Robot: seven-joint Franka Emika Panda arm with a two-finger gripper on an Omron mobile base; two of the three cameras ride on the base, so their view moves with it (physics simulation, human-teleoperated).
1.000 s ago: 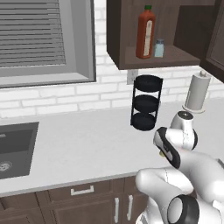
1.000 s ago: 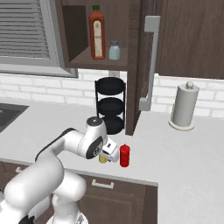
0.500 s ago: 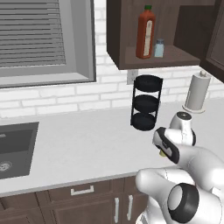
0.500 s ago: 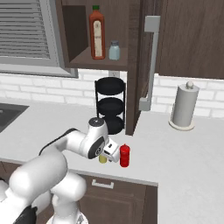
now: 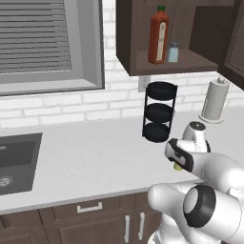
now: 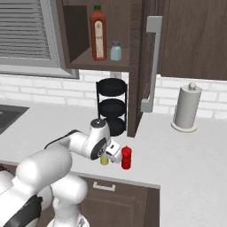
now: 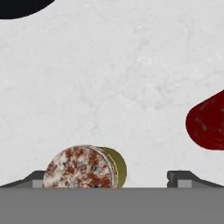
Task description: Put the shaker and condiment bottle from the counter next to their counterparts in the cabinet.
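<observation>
My gripper (image 7: 112, 178) is wide open over the shaker (image 7: 87, 168) near the counter's (image 6: 186, 155) front edge; off-centre closing likely tips it or clips the condiment bottle (image 6: 126, 158) just beside.

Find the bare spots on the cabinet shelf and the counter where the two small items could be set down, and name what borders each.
On the cabinet shelf, bare board lies right of the pale blue shaker; left of the tall orange-red bottle it is tight. The counter is bare between sink and black rack. It is crowded at the gripper, shaker and red bottle.
</observation>
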